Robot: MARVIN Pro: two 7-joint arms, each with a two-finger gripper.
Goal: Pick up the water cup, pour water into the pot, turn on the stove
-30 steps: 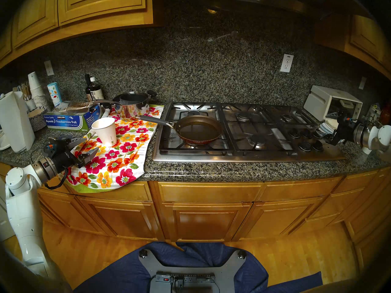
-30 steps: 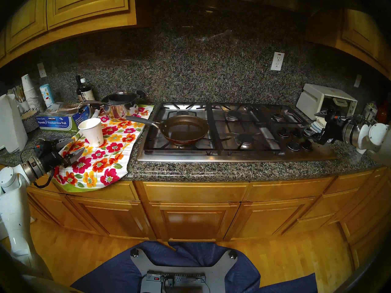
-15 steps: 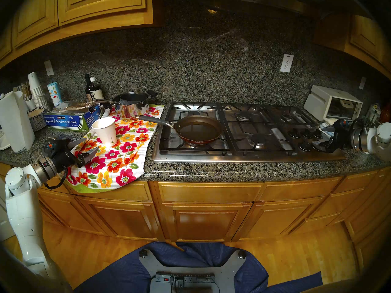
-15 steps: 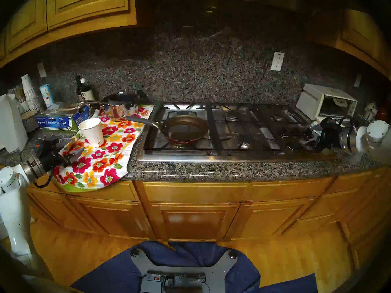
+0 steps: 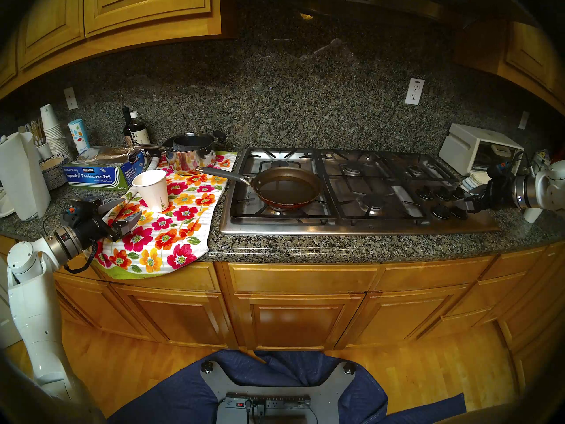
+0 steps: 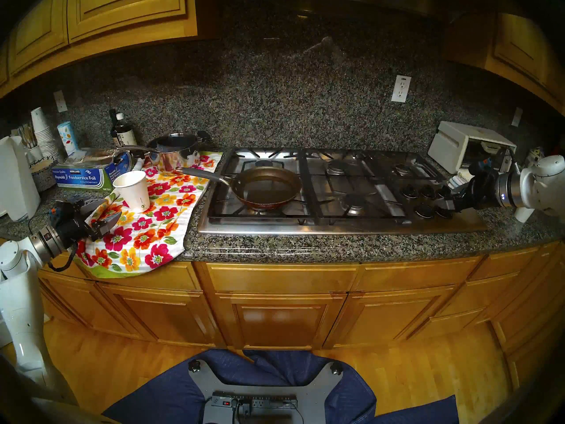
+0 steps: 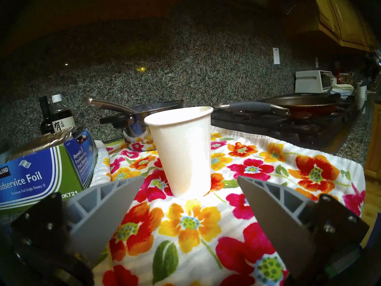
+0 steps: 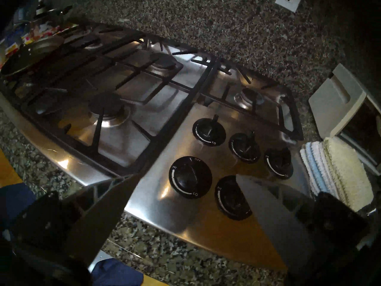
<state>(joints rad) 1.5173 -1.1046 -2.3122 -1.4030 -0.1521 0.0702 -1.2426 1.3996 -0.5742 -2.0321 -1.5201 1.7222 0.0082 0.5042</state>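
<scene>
The water cup (image 5: 152, 189) (image 6: 132, 190) (image 7: 181, 153), white with a green logo, stands upright on a floral towel (image 5: 171, 230). My left gripper (image 5: 133, 207) (image 6: 113, 208) (image 7: 190, 177) is open and empty, just short of the cup on its near left. The pot (image 5: 287, 186) (image 6: 266, 186) (image 8: 31, 52) sits on the front left burner of the stove (image 5: 336, 229) (image 8: 206, 227), with a dark glossy patch inside. My right gripper (image 5: 463, 197) (image 6: 449, 200) (image 8: 187, 176) is open over the knobs (image 5: 440, 200) (image 8: 190, 176), touching none.
A steel saucepan (image 5: 191, 152) and a foil box (image 5: 97, 174) stand behind the cup. A white toaster oven (image 5: 477, 148) and folded cloths (image 8: 338, 172) are right of the knobs. A paper towel roll (image 5: 24, 175) and stacked cups (image 5: 53, 132) stand far left.
My right arm has turned its wrist and brought the open gripper left and down over the knobs. The left arm, cup and pan have not moved.
</scene>
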